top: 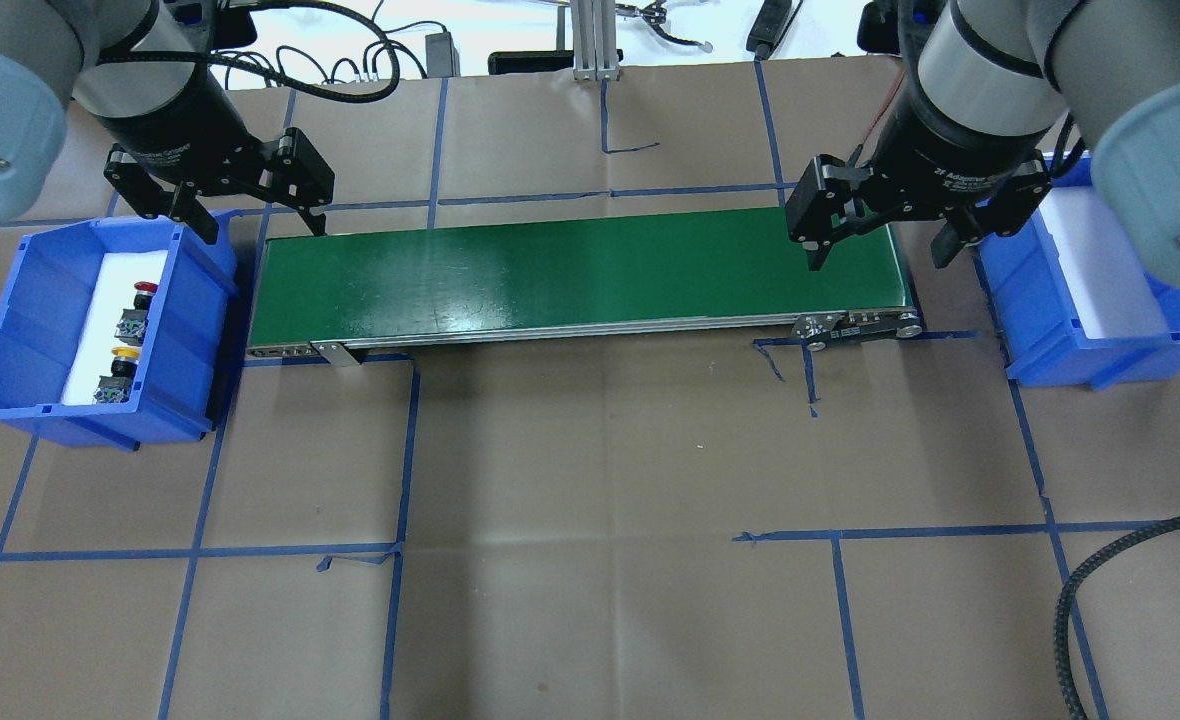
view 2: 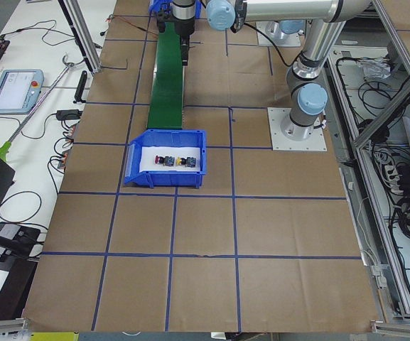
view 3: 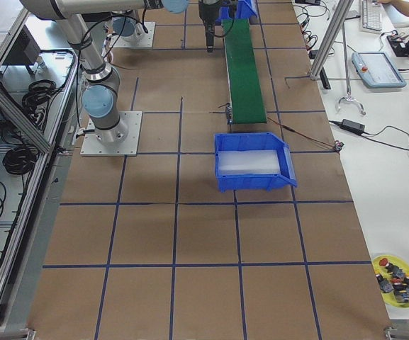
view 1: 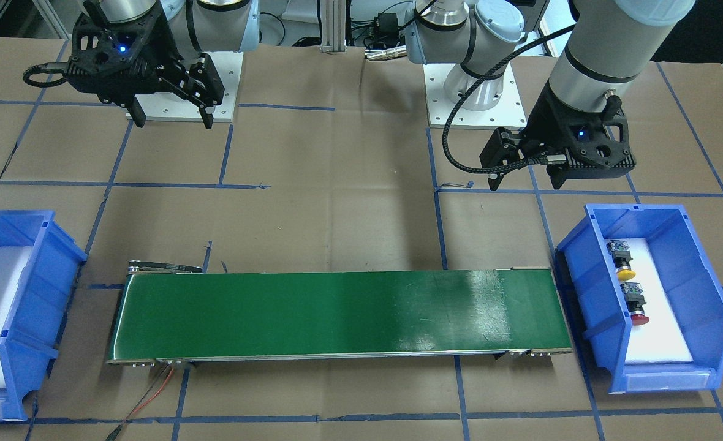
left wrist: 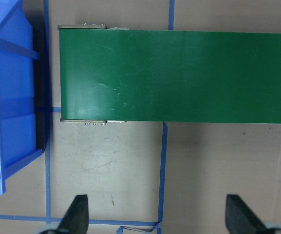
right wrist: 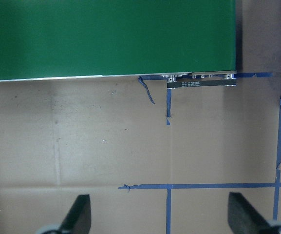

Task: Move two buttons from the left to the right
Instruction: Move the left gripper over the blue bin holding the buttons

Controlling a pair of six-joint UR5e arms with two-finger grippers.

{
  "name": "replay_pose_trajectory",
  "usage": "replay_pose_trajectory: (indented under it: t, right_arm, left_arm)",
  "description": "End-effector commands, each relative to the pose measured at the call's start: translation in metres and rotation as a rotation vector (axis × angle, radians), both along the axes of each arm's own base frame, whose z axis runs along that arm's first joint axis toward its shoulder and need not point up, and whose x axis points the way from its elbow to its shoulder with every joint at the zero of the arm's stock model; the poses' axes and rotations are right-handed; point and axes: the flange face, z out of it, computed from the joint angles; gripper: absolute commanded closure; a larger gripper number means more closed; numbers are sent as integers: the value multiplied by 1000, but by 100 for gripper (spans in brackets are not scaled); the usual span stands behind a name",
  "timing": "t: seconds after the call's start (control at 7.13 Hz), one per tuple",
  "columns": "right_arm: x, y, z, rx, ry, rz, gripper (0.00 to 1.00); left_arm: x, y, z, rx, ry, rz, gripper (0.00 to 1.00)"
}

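The yellow-capped button [view 1: 622, 257] and the red-capped button [view 1: 637, 306] lie on white foam in the blue bin [view 1: 594, 294] on my left. They also show in the overhead view, yellow [top: 120, 370] and red [top: 140, 305]. My left gripper [top: 263, 228] is open and empty, held above the table on my side of the green conveyor belt [top: 570, 270]. My right gripper [top: 879, 260] is open and empty above the table on the same side of the belt. Both wrist views show spread fingers [left wrist: 77, 214] [right wrist: 79, 214] with nothing between them.
A second blue bin [top: 1040, 310] with bare white foam stands at the belt's right end. Brown paper with blue tape lines covers the table. A yellow dish of spare parts [view 3: 395, 278] sits on the side bench.
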Motion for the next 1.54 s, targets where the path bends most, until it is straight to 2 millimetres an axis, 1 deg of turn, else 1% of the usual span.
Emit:
replay_pose_trajectory:
  t: [0.0,0.42,0.84,1.12,1.26,1.4]
  right_arm:
    - [0,0,1,4,0,-1,0]
    - [0,0,1,4,0,-1,0]
    - [1,-1,3,-4,-3,1,0]
    - [0,0,1,1,-1,1,0]
    - [1,0,0,4,-3,2,0]
    - [1,0,-1,5,-3,2,0]
  left_arm:
    - [0,0,0,0,0,0,0]
    - [0,4,3,-6,-1,-12,0]
    - [1,4,2,-3,-2,-11,0]
    - [12,0,2,-4,-4,-15,0]
    - [46,-5,2,-7,-6,-29,0]
    - [98,-7,4,-9,-7,-33,0]
